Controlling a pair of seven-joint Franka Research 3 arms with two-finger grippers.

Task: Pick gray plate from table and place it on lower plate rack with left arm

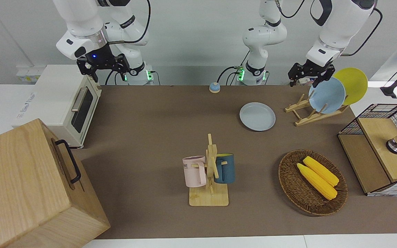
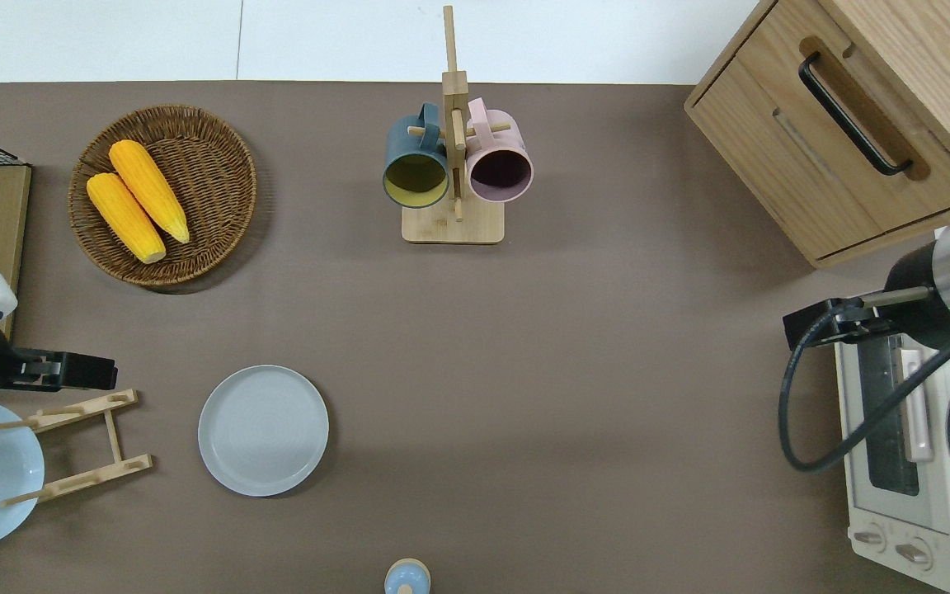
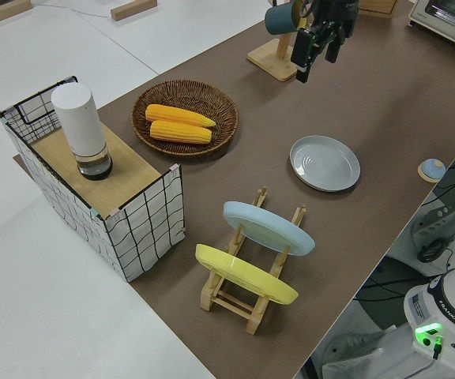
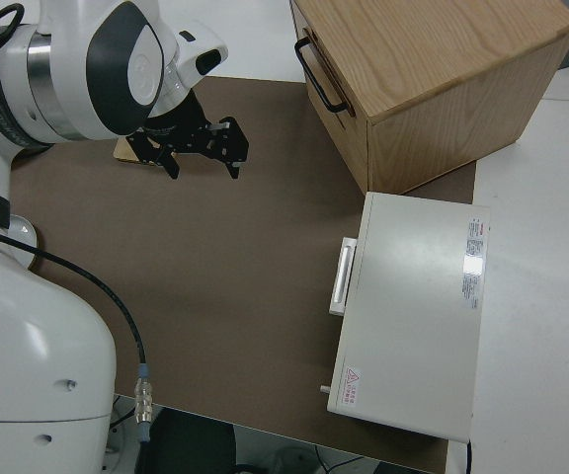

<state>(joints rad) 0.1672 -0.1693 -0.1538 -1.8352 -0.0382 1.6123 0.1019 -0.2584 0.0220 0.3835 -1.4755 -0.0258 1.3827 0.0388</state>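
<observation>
Gray plate (image 1: 257, 116) lies flat on table (image 1: 150, 144); left gripper (image 1: 310, 76) open, empty.

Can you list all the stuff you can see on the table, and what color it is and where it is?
gray plate: 1, pale gray, flat on the table beside the plate rack.
plate rack: 1, light wood, toward the left arm's end.
light blue plate: 1, standing in the rack.
yellow plate: 1, standing in the rack.
basket: 1, brown wicker, holding the corn.
corn cobs: 2, yellow.
mug stand: 1, wood.
mugs: 2, dark blue and pink, hung on the stand.
bell: 1, blue and tan.
toaster oven: 1, cream.
wooden cabinet: 1.
wire crate: 1, white cylinder on top.
left gripper: over the rack.
right gripper: parked, open.
</observation>
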